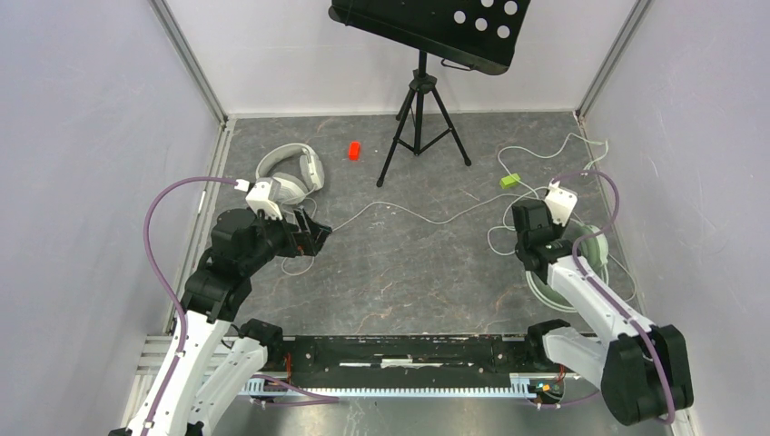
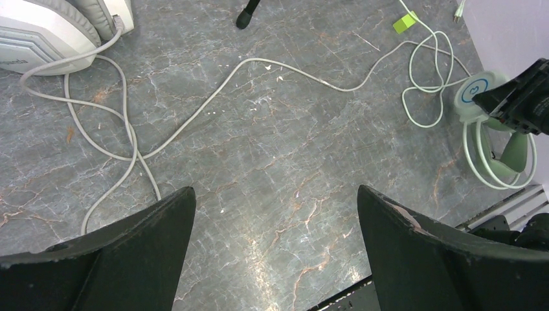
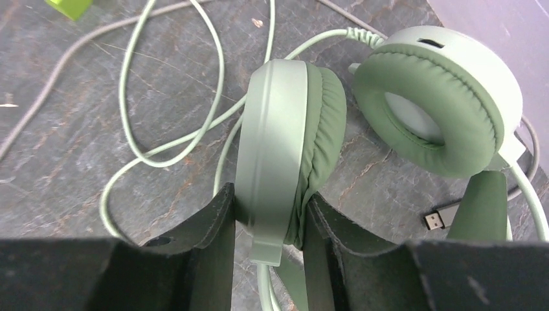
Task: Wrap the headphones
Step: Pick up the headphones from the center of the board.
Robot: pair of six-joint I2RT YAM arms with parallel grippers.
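The mint-green headset [image 3: 285,149] lies at the right edge of the dark marbled worktop [image 1: 409,272]. The right pincer [image 3: 268,197] is clamped on one of its earcups, which stands on edge, with one finger on the smooth shell and the other on the wrinkled cushion. The second earcup [image 3: 440,103] sits just right of it, its round cushion turned toward the wrist camera. The headset's thin pale-green cable [image 3: 129,116] loops loosely over the worktop to the left, and a USB plug [image 3: 440,217] lies near the cups. The white-grey headset [image 1: 292,174] rests at the far left, ridged chevron lines showing on one earcup. Its grey cable [image 2: 194,110] trails in loops and then in a long curve toward the right. The left pincer [image 2: 275,194] hovers just on its near side, fingers wide apart and holding nothing.
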